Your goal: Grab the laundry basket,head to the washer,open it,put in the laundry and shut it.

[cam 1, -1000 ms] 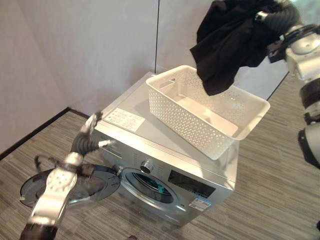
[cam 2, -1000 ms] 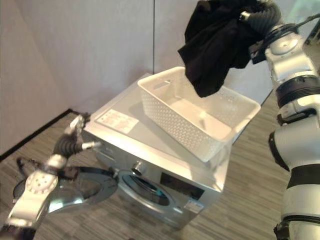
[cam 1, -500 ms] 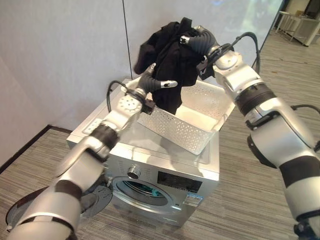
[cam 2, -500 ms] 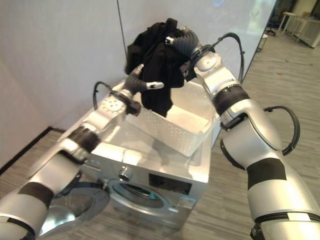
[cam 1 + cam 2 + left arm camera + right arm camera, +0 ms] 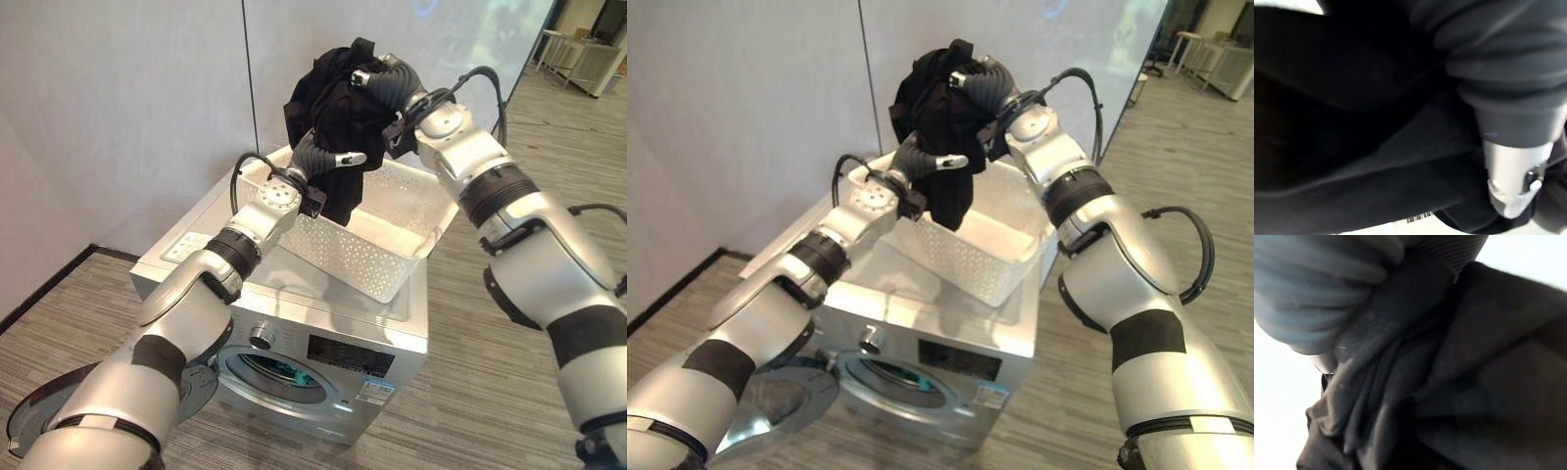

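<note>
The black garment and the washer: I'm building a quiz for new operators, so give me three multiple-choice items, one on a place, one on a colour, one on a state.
1. Where is the laundry basket?
A. on top of the washer
B. on the floor
C. inside the drum

2. What colour is the garment held up over the basket?
A. white
B. red
C. black

3. How is the washer door?
A. shut
B. swung open
C. removed

Answers: 1 A, it sits on the washer lid. 2 C, the cloth is black between the left hand and right hand. 3 B, it hangs open beside the drum opening.

black garment, white perforated basket
</note>
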Available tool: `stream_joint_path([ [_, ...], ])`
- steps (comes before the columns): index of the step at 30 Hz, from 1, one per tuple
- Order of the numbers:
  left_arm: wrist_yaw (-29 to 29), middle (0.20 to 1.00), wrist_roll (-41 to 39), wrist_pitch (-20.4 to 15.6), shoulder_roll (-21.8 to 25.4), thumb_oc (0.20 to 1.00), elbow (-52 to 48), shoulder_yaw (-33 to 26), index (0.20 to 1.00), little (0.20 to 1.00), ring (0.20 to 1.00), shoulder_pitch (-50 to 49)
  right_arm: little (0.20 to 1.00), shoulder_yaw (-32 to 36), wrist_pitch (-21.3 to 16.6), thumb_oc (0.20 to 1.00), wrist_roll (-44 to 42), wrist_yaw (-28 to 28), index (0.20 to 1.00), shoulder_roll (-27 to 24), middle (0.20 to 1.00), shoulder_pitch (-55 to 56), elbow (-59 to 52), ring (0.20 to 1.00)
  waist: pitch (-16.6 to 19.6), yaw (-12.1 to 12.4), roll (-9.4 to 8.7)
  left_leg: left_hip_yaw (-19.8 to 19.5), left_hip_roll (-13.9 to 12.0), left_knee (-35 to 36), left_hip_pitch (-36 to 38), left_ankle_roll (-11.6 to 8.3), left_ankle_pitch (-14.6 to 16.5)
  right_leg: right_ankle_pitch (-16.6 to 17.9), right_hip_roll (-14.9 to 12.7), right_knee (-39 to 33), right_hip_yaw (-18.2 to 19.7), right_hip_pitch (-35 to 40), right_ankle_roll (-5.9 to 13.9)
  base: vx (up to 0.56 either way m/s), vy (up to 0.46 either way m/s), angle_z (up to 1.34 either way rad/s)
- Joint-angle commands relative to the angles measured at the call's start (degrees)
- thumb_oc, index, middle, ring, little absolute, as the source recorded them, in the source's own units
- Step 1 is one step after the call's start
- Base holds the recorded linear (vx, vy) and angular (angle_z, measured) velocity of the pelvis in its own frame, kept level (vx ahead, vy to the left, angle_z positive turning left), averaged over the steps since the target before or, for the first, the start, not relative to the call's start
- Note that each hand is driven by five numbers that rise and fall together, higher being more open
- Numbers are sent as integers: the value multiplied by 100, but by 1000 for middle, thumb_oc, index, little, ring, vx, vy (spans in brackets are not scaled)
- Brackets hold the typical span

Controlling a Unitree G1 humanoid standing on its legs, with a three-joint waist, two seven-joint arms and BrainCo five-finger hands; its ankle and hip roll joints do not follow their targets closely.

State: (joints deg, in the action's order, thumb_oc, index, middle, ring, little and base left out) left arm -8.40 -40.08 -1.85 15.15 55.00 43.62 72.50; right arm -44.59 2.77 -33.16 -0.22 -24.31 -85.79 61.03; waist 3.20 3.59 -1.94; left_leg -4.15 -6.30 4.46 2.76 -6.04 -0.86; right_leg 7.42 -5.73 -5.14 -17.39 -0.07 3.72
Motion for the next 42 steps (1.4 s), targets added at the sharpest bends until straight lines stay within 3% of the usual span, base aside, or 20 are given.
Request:
stream_joint_path([
  [1, -110, 1000, 280, -218, -106, 1000, 757, 128, 1000, 1000, 1000, 1101, 200, -211, -341, 200, -431, -159, 200, 53, 200, -730, 136, 200, 149, 92, -116, 330, 50, 54, -54, 172, 33, -567, -220, 33, 103, 358, 406, 0, 0, 0],
  [2, -110, 1000, 280, -218, -105, 1000, 757, 128, 1000, 1000, 1000, 1099, 200, -211, -340, 200, -430, -161, 200, 53, 200, -728, 134, 200, 150, 93, -116, 331, 50, 54, -53, 172, 33, -567, -220, 33, 105, 357, 406, 6, -9, -3],
  [4, -98, 558, 284, -234, -82, 558, 791, 110, 558, 558, 558, 1103, 200, -240, -375, 200, -527, -153, 200, 141, 200, -696, -27, 200, 144, 65, -110, 366, 42, 54, -44, 172, 37, -561, -221, 32, 122, 348, 409, 2, -2, -2],
  [5, -124, 200, 274, -253, -89, 200, 793, 85, 200, 200, 200, 1096, 200, -242, -393, 200, -558, -142, 200, 171, 200, -659, -126, 200, 134, 58, -109, 380, 39, 54, -42, 171, 35, -556, -220, 34, 129, 338, 410, -6, 0, -4],
  [15, -336, 200, 512, -587, 479, 200, -165, -296, 200, 200, 200, 442, 200, -146, -677, 200, -779, -153, 200, -263, 200, -138, -1527, 200, 112, -79, -125, 538, 27, 54, 7, 178, 97, -537, -214, 14, 255, 288, 404, 1, -5, -12],
  [17, -438, 200, 559, -683, 645, 200, -380, -509, 200, 200, 200, 255, 457, -107, -726, 457, -820, -114, 457, -442, 457, 25, -1727, 457, 102, -104, -133, 560, 28, 54, 15, 177, 110, -543, -218, 14, 269, 287, 405, 2, -5, -15],
  [18, -496, 200, 626, -737, 739, 200, -520, -580, 200, 200, 200, 201, 1000, -98, -739, 1000, -783, -141, 1000, -535, 1000, 63, -1794, 1000, 100, -114, -134, 568, 26, 54, 20, 177, 119, -547, -217, 14, 272, 288, 407, 0, 0, 0],
  [28, -974, 200, 1168, -1090, 1801, 200, -1858, -1619, 200, 200, 200, -724, 1000, 1337, -1372, 1000, -560, -542, 1000, -1735, 1000, 1326, -3340, 1000, 87, -217, -58, 646, 55, 54, 71, 217, 219, -559, -252, 14, 339, 288, 438, 7, 7, -5],
  [33, -1221, 200, 1486, -1246, 2467, 200, -2861, -2464, 200, 200, 200, -1438, 1000, 2467, -1600, 1000, -345, -753, 1000, -2434, 1000, 2465, -4240, 1000, 112, -301, 15, 705, 81, 54, 124, 253, 297, -551, -288, 16, 412, 282, 469, 12, 14, -4],
  [35, -1323, 200, 1900, -1284, 2876, 200, -3978, -3487, 200, 200, 200, -2564, 1000, 3670, -1533, 1000, 579, -973, 1000, -2941, 1000, 3901, -4995, 1000, 139, -342, 62, 723, 119, 54, 123, 289, 338, -540, -320, 18, 450, 265, 488, 30, 37, -3],
  [36, -1325, 200, 1903, -1278, 2873, 200, -3991, -3486, 200, 200, 200, -2578, 1000, 3684, -1527, 1000, 584, -975, 1000, -2938, 1000, 3927, -5012, 1000, 144, -337, 63, 725, 114, 54, 133, 287, 347, -547, -315, 18, 451, 274, 488, 21, 37, -3],
  [37, -1303, 200, 2160, -1338, 3030, 200, -4608, -4192, 200, 200, 200, -3352, 1000, 4322, -1434, 1000, 1132, -943, 1000, -3141, 1000, 4801, -5234, 1000, 90, -354, 76, 738, 153, 54, 121, 312, 304, -484, -349, 17, 450, 254, 484, 0, 39, -15],
  [40, -1269, 200, 2645, -1334, 3128, 200, -5359, -5324, 200, 200, 200, -4675, 1000, 5501, -1270, 1000, 1623, -842, 1000, -3110, 1000, 6414, -5550, 1000, 102, -389, 78, 759, 182, 54, 112, 345, 353, -476, -391, 14, 482, 225, 511, 42, 41, -20],
  [41, -1260, 200, 2655, -1315, 3111, 200, -5417, -5341, 200, 200, 200, -4737, 1000, 5547, -1257, 1000, 1634, -832, 1000, -3090, 1000, 6497, -5606, 1000, 134, -381, 80, 750, 176, 54, 134, 342, 398, -514, -385, 14, 491, 245, 524, 19, 60, -4],
  [42, -1229, 200, 2839, -1317, 3070, 200, -5851, -6159, 200, 200, 200, -5603, 1000, 6295, -1069, 1000, 2141, -776, 1000, -2981, 1000, 7538, -5655, 1000, 94, -392, 74, 758, 212, 54, 93, 373, 370, -466, -423, 14, 491, 204, 525, 37, 45, -5],
])
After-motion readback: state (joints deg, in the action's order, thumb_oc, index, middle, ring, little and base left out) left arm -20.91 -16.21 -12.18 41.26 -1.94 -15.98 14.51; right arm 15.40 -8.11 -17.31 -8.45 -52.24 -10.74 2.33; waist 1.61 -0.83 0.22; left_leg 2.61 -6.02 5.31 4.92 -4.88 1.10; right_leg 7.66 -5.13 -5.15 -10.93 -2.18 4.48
